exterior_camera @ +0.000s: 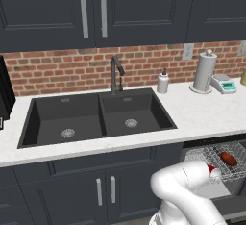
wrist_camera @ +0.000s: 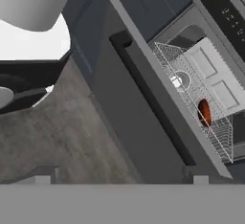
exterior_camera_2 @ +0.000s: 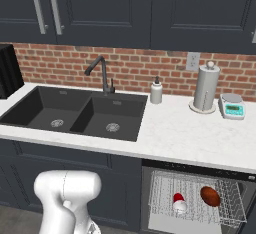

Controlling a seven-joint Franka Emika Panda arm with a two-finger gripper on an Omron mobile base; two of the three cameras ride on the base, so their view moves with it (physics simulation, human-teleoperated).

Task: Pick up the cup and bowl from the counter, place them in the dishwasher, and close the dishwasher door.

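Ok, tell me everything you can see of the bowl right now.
The bowl is shallow, round and dark reddish-brown, with a smooth, slightly glossy look. It sits in the dishwasher's silver wire rack, toward the rack's right side in the right base view, and appears tipped on edge rather than flat. The cup sits apart from it in the same rack. The hand view shows the bowl edge-on through the wires.

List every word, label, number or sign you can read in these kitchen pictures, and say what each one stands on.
No text can be read here.
kitchen scale: its greenish display shows marks too blurred to read.
dishwasher control strip: small pale marks, too small to read.
soap bottle, paper towel roll, wall outlet: no lettering visible.
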